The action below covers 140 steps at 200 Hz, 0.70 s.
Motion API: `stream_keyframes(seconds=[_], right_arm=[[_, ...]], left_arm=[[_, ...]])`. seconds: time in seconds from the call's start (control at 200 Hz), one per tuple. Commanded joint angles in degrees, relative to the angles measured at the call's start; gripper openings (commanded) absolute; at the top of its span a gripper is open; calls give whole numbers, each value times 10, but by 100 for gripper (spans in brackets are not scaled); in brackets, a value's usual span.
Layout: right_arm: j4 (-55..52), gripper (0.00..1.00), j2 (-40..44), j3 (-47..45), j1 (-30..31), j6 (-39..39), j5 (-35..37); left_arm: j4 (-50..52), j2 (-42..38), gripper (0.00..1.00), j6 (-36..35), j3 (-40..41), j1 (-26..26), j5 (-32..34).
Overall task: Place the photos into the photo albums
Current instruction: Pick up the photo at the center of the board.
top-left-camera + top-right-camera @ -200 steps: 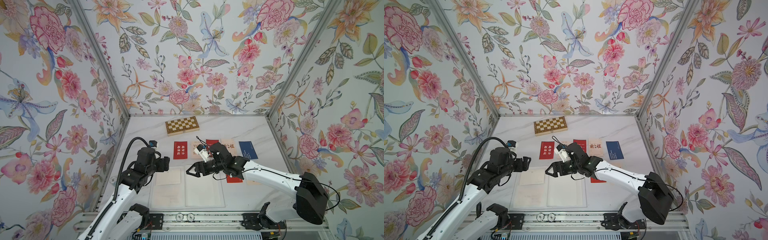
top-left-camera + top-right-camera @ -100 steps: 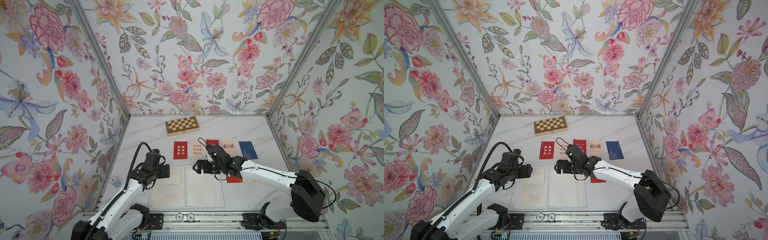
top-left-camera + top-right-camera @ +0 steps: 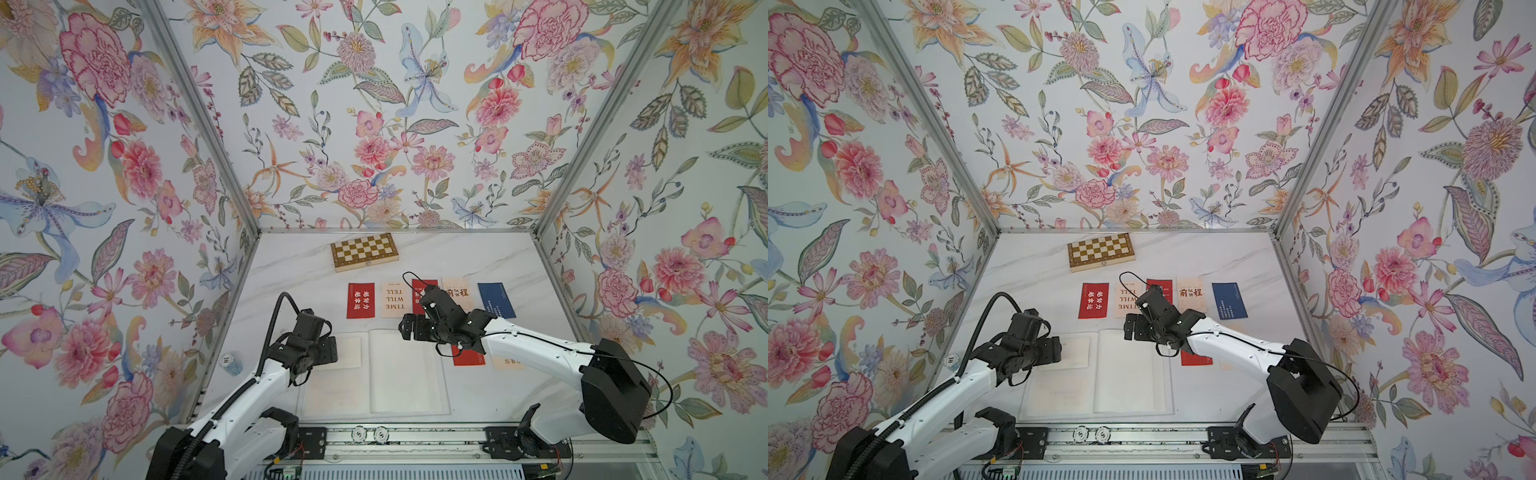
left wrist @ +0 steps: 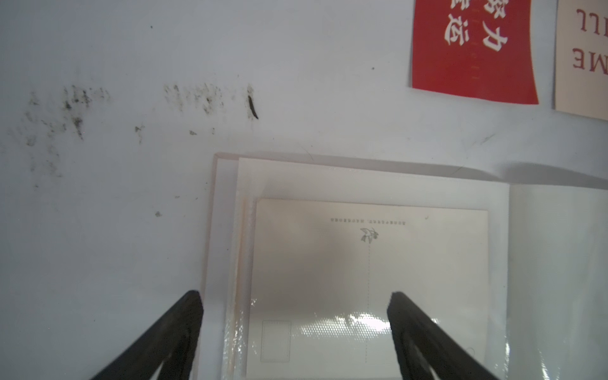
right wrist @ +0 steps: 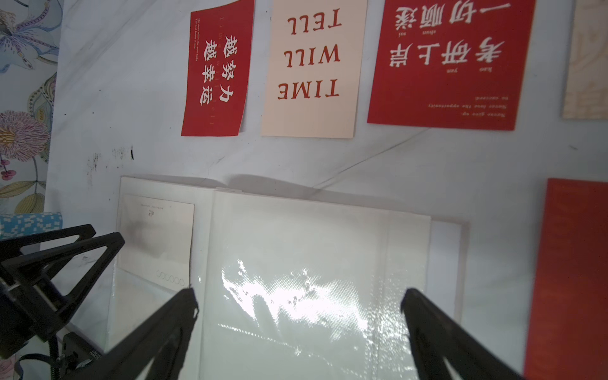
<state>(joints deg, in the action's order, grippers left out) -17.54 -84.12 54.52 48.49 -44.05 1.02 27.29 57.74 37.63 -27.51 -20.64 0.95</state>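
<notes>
Left wrist cam: left gripper (image 4: pixel 294 296) spread wide, nothing in it, hovering over the open photo album's (image 4: pixel 362 179) left page, where one cream photo (image 4: pixel 312 256) sits back-side-up under the glossy sleeve; right gripper (image 5: pixel 299 292) gaping too, empty, above the shiny right page; in both top views the loose photos (image 3: pixel 360 300) lie in a row on the table (image 3: pixel 291 282) between album and chessboard box (image 3: pixel 364 251); a red photo (image 3: pixel 468 357) lies just right of the album.

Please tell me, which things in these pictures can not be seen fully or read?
- Cream card, top views: the right arm covers most of it, so its print is unreadable.
- Navy card, top views: its print is too small to read.
- Red card beside the album, right wrist view: cut off by the picture's edge; top views: the right arm hides part.
</notes>
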Motion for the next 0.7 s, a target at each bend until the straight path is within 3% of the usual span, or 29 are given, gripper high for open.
stream_keyframes(seconds=[0.0,0.28,0.545,0.696], right_arm=[[18,99,3,-1,-1,24,-19],[30,99,-2,1,-5,32,-32],[43,99,-9,10,0,44,-55],[43,99,-12,13,-2,44,-54]], left_arm=[[-15,11,87,14,14,-2,20],[-46,51,88,10,17,-2,13],[-17,37,92,26,15,5,89],[-41,66,93,22,14,13,44]])
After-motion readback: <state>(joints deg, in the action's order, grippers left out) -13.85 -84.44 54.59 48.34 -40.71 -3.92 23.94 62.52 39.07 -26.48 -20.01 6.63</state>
